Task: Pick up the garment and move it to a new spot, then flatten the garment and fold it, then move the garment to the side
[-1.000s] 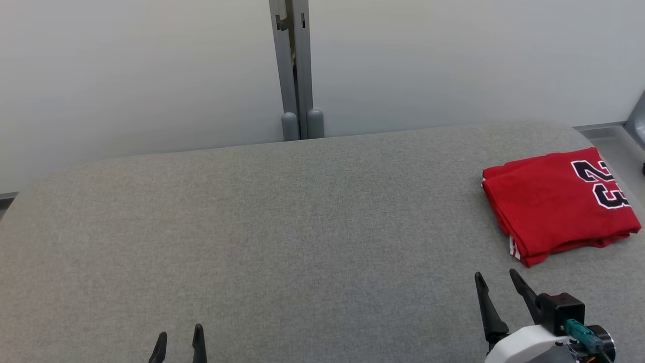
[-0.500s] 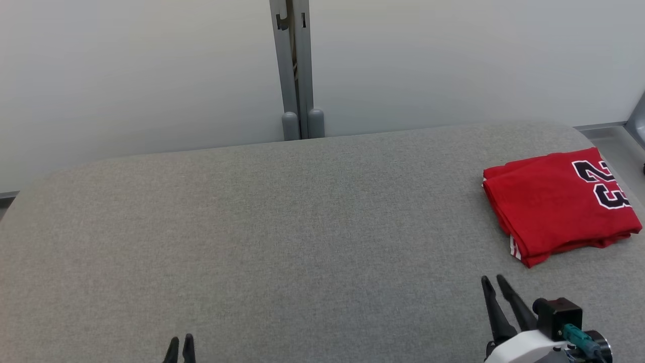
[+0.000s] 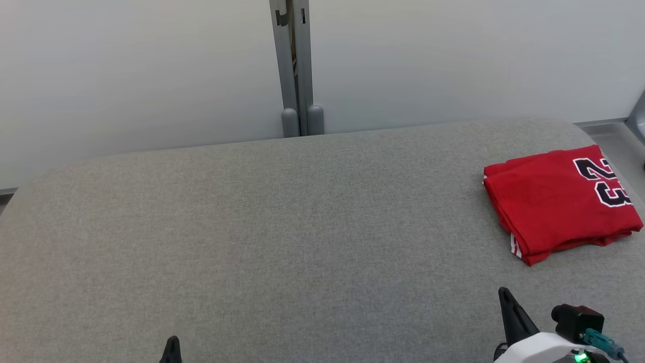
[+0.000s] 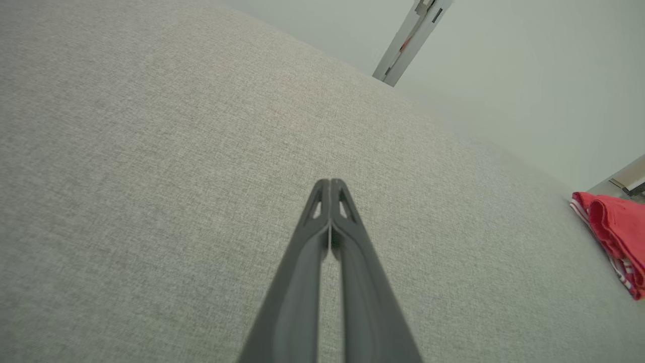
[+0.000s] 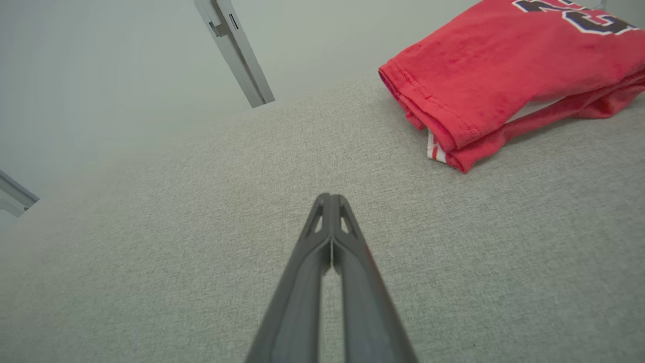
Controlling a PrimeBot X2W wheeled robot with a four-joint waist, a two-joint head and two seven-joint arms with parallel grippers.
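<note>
Grey table, folded garment angled far-right

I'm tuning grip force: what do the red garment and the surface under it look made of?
Garment: soft knit, probably cotton jersey, matte; the stitched hem and limp folded layers suggest it. Surface: grey fabric covering, matte, with a fine heathered weave; what lies beneath cannot be told.

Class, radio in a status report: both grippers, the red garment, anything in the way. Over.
Left gripper shut, empty. Right gripper shut, empty. Red jersey folded at far right of grey table, untouched. Nothing in the way.
</note>
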